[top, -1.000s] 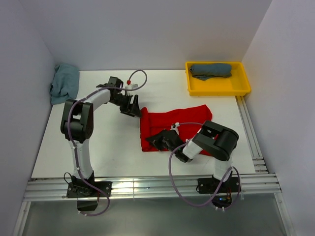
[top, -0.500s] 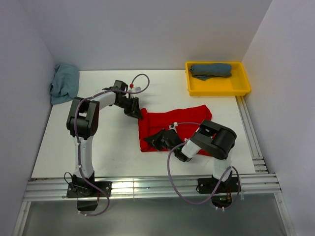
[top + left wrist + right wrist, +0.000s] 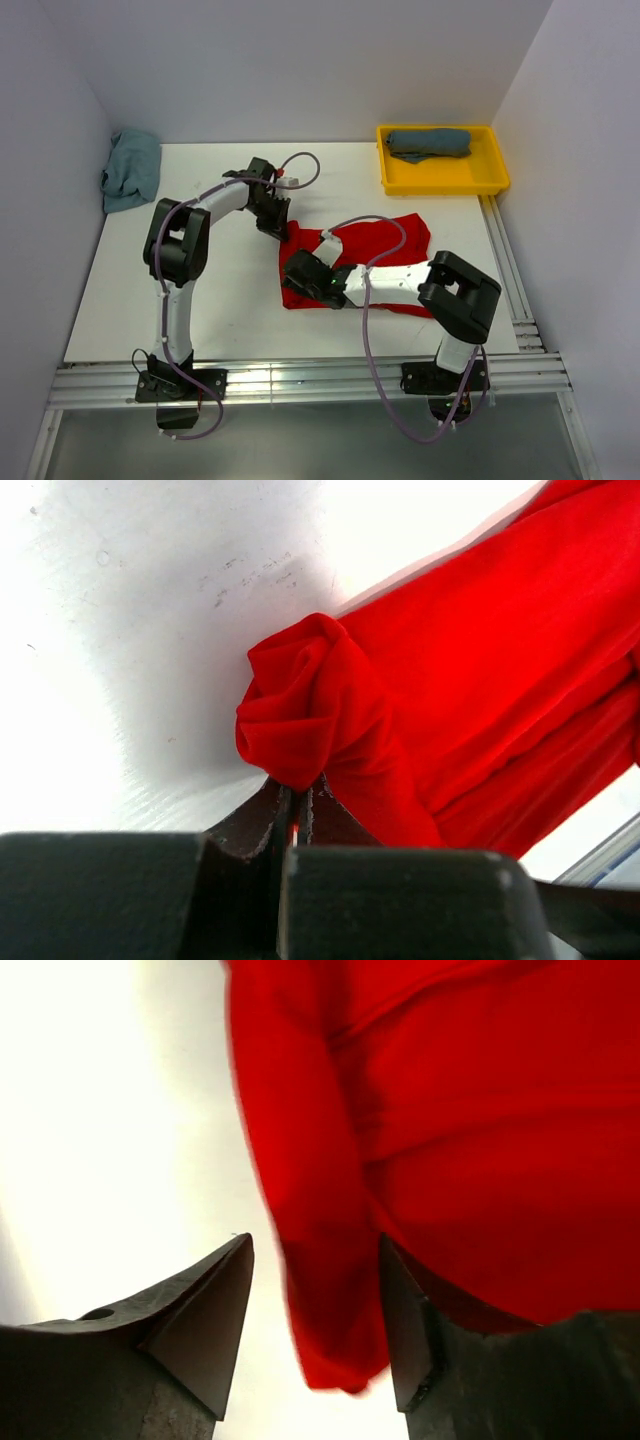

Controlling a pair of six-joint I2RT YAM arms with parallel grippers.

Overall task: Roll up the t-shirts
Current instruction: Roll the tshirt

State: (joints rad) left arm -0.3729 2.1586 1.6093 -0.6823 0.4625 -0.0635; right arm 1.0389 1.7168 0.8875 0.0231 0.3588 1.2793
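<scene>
A bright red t-shirt [image 3: 385, 250] lies spread on the white table, right of the middle. My left gripper [image 3: 276, 224] is at its far left corner and is shut on a bunched fold of the red cloth [image 3: 300, 710]; its jaws meet at the fold in the left wrist view [image 3: 297, 790]. My right gripper [image 3: 303, 271] reaches across the shirt to its left edge. It stands open [image 3: 315, 1260], with a loose strip of the shirt's edge [image 3: 320, 1290] lying between the fingers, not clamped. A light teal t-shirt [image 3: 130, 168] sits crumpled at the far left. A dark slate-blue one [image 3: 428, 142] lies rolled in the tray.
A yellow tray [image 3: 440, 186] stands at the far right corner of the table and holds the slate-blue shirt. White walls close in the left, back and right sides. A metal rail [image 3: 300, 380] runs along the near edge by the arm bases.
The left gripper moved down at the shirt's corner and shut on it. The right gripper opened and let go of the cloth.
</scene>
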